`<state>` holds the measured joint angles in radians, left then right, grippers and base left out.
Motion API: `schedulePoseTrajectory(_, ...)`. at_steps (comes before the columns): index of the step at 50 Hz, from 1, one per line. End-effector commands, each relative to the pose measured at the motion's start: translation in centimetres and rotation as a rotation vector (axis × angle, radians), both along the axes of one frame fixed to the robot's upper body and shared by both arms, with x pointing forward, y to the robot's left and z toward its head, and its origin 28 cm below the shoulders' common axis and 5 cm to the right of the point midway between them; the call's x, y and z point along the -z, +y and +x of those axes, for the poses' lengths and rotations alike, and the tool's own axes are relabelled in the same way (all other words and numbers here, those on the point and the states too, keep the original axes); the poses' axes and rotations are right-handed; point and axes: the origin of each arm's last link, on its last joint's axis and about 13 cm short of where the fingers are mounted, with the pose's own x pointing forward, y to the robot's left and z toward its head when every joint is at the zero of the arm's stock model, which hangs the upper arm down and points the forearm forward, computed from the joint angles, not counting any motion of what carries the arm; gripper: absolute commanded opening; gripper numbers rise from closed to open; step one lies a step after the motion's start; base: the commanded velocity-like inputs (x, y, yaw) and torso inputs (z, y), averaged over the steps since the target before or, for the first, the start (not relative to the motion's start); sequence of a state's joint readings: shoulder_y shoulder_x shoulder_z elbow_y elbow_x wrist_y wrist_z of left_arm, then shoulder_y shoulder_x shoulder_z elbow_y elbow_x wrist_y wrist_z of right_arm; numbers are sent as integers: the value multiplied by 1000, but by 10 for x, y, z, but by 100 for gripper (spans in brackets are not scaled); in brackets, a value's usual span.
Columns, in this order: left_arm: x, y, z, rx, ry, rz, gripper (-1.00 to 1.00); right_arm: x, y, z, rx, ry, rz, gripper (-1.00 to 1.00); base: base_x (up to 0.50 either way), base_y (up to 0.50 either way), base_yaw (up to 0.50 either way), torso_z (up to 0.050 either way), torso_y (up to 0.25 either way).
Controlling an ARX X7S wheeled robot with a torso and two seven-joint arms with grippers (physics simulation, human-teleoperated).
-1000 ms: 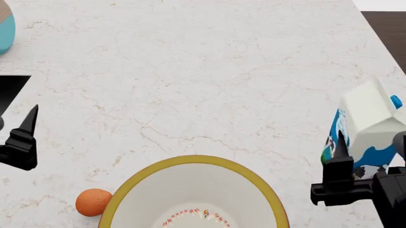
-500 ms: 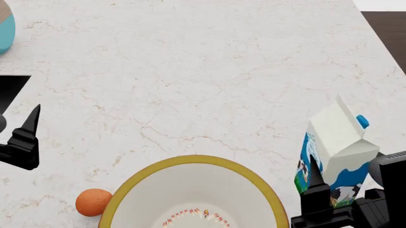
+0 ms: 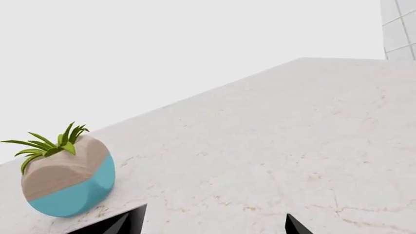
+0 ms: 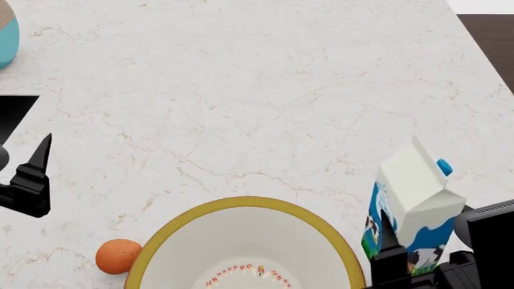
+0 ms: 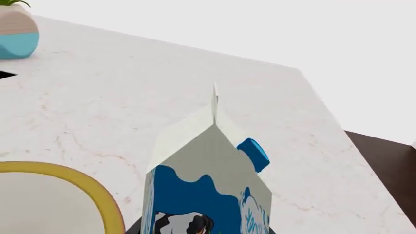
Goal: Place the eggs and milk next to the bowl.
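Observation:
The large white bowl, with its mustard-yellow rim [image 4: 249,200], sits at the near middle of the marble counter. An orange-brown egg [image 4: 118,256] lies touching or almost touching the bowl's left side. The milk [image 4: 413,201], a white and blue gable-top carton, stands upright just right of the bowl, with my right gripper [image 4: 413,257] shut on its lower part. The right wrist view shows the milk [image 5: 208,180] close up beside the bowl rim [image 5: 104,200]. My left gripper [image 3: 211,225] is open over bare counter at the left; one of its fingers [image 4: 36,162] shows in the head view.
A teal and brown planter [image 4: 6,33] with green leaves [image 3: 65,183] stands at the far left of the counter. The counter's right edge [image 4: 482,54] drops to dark floor. The marble top stretches from the bowl to the far edge.
My right gripper has carried the milk leftward and nearer, from the right edge to beside the bowl. The left arm, egg and bowl have not moved.

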<state>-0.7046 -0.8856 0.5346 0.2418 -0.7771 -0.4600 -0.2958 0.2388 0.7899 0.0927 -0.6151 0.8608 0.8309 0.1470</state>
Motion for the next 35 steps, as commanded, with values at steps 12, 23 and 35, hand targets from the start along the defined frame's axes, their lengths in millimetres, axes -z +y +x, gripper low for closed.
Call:
schedulePoseTrajectory(12,-4,5,5,-21,-58,-25,100,5,-2,2,-10,-14,7,-100,0,0,0,0,1)
schedulePoseTrajectory(23,-2,5,5,-21,-57,-23,100,11,-3,2,-7,-4,14,-100,0,0,0,0,0)
schedulePoseTrajectory(35,-4,4,5,-21,-56,-21,100,16,-3,2,-6,4,24,-100,0,0,0,0,1)
